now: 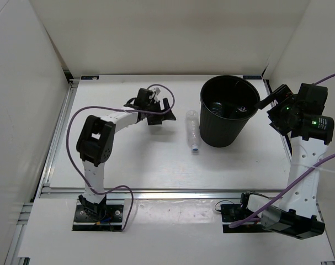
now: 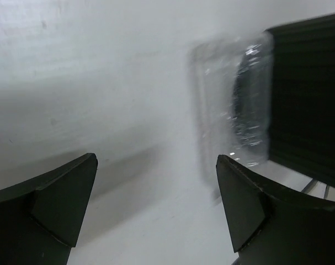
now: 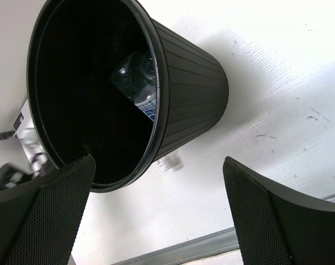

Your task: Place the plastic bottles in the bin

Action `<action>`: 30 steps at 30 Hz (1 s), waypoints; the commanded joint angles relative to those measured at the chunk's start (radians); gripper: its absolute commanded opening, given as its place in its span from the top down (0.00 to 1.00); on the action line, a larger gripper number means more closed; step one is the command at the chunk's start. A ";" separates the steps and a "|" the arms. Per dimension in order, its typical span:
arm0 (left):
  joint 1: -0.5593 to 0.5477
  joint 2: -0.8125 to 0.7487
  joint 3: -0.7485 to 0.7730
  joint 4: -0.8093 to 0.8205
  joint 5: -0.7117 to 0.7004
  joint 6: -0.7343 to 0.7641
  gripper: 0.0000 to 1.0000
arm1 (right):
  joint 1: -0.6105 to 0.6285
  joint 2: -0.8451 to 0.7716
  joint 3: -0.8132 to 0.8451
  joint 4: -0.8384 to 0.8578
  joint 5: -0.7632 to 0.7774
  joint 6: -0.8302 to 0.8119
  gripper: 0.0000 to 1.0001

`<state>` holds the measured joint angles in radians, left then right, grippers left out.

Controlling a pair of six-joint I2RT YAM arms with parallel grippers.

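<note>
A: Black bin: what's inside?
B: One blue-labelled bottle. One clear bottle lies on the table at the bin's nine o'clock, just beside it.
A: Fingers?
B: Left gripper, at that bottle's nine o'clock, is spread wide and empty. Right gripper, at the bin's three o'clock, is equally wide.

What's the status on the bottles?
Open, empty: left gripper, right gripper. One clear bottle lies on table beside bin; blue-labelled bottle inside. Nothing blocking.
</note>
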<state>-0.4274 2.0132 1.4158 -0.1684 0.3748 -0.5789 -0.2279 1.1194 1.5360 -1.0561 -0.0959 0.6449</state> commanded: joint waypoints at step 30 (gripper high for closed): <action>-0.132 0.377 0.387 0.015 0.449 -0.197 0.44 | -0.004 0.033 0.124 -0.093 -0.024 -0.088 0.00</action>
<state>-0.5491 2.3951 1.7950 -0.1493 0.6853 -0.7700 -0.2279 1.1538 1.6485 -1.1496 -0.1051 0.5858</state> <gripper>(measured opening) 0.622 0.998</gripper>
